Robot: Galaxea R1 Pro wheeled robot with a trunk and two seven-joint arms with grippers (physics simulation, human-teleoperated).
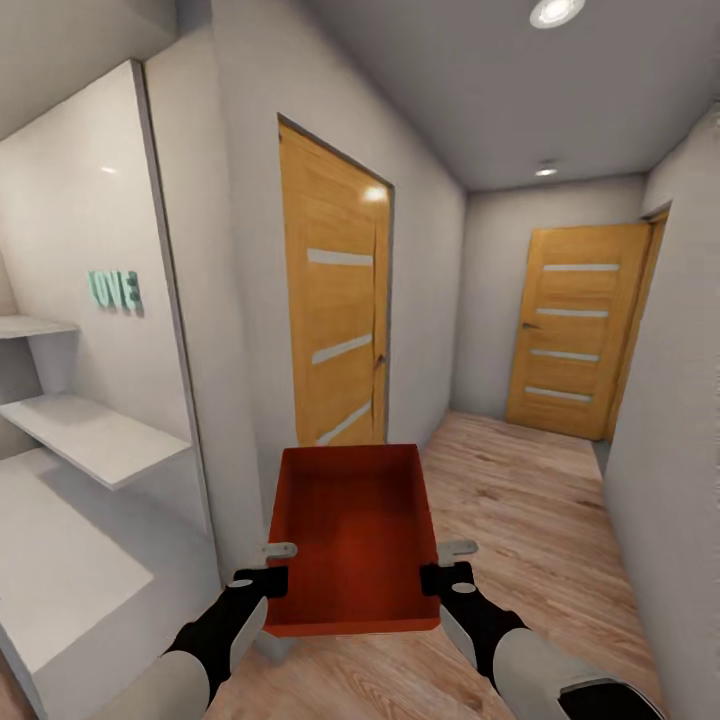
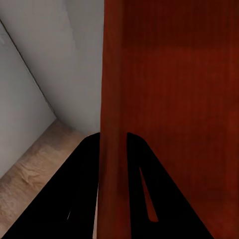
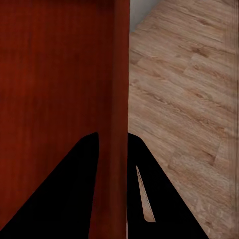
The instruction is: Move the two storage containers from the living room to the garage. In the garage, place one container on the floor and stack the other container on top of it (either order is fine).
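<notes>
Red-orange storage container (image 1: 355, 535) carried level above wood-plank flooring (image 1: 520, 500) in a hallway, left gripper (image 1: 268, 566) pinching its left wall, right gripper (image 1: 446, 565) pinching its right wall. Ahead in head view: two wooden doors (image 1: 335, 300), white shelves (image 1: 95, 435). Close up from each wrist: black fingers (image 2: 74, 194) astride the thin wall (image 3: 113, 124).
</notes>
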